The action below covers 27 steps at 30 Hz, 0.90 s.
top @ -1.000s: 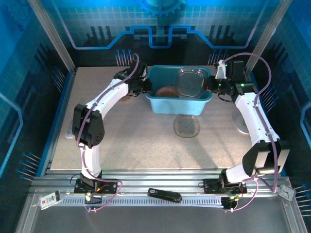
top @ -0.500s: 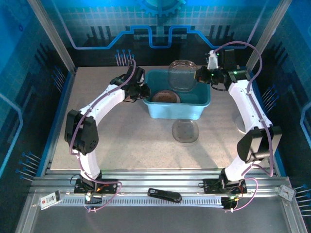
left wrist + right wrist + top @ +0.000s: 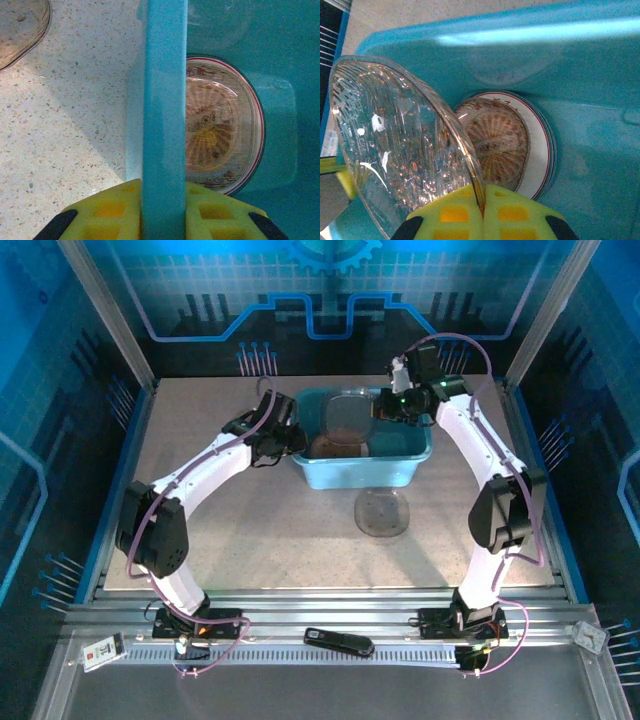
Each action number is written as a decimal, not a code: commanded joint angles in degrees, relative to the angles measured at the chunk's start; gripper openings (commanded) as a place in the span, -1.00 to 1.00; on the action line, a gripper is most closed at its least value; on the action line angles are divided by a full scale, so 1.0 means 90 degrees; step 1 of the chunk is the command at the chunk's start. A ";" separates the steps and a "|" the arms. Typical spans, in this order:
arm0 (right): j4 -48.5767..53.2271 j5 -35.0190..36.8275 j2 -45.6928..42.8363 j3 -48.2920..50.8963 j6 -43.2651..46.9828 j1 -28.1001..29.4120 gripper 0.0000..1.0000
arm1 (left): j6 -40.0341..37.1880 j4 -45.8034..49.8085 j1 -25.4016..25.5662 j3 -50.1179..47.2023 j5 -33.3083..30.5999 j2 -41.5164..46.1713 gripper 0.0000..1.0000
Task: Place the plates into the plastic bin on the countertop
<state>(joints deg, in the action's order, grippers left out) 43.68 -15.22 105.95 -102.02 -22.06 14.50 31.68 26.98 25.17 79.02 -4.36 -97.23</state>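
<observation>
Beige speckled table [image 3: 250, 530] carries a teal-blue rectangular plastic bin [image 3: 362, 472] that stands near the middle of its far edge. The left gripper [image 3: 285, 440] straddles the bin's left wall, and the left wrist view shows its yellow pads pressed against both faces of that wall, so it is closed on the bin.

The right gripper [image 3: 385, 405] reaches in over the bin's far right corner. It is fully closed, pinching the rim of a translucent smoky-brown rounded-square plate [image 3: 395, 150]. That plate hangs steeply tilted above a round white plate with a red patterned rim [image 3: 220, 125], which lies flat on the bin floor. A second translucent brown plate [image 3: 383, 512] lies on the table just in front of the bin.

The grip is a thin pinch on a slick edge, so the tilted plate could slip out. If let go from this height it would likely strike the round plate edge-first and chip. Any pull from the left gripper could tip or slide the bin.

A darker rim peeks out under the round plate, but whether more plates are stacked there cannot be told. From above, the held plate's outline blurs into the bin. Another brownish plate [image 3: 20, 25], outside the bin's left wall, is cut off at the frame corner.
</observation>
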 commanded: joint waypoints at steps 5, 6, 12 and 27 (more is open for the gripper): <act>0.0320 0.0168 0.0165 -0.0225 0.0143 0.0069 -0.98 | -0.0020 -0.0488 0.0293 -0.0463 -0.0269 0.0338 -0.77; 0.0382 0.0248 0.0179 -0.0246 0.0193 0.0072 -0.99 | -0.0064 -0.0551 0.0313 -0.0514 -0.0309 0.0376 -0.78; 0.0168 0.1005 -0.0413 0.0039 0.0320 -0.0108 -1.00 | -0.0217 -0.0952 0.0490 -0.0921 -0.0634 0.0686 -0.82; -0.0065 0.0708 -0.1079 0.1119 0.0204 0.0220 -1.00 | -0.0352 -0.2015 0.1087 -0.1762 -0.1816 0.1228 -0.83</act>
<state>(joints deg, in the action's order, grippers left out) 44.51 -7.94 97.47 -94.04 -19.44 15.11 29.80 13.45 33.47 64.64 -19.40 -88.09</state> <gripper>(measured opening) 0.066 0.201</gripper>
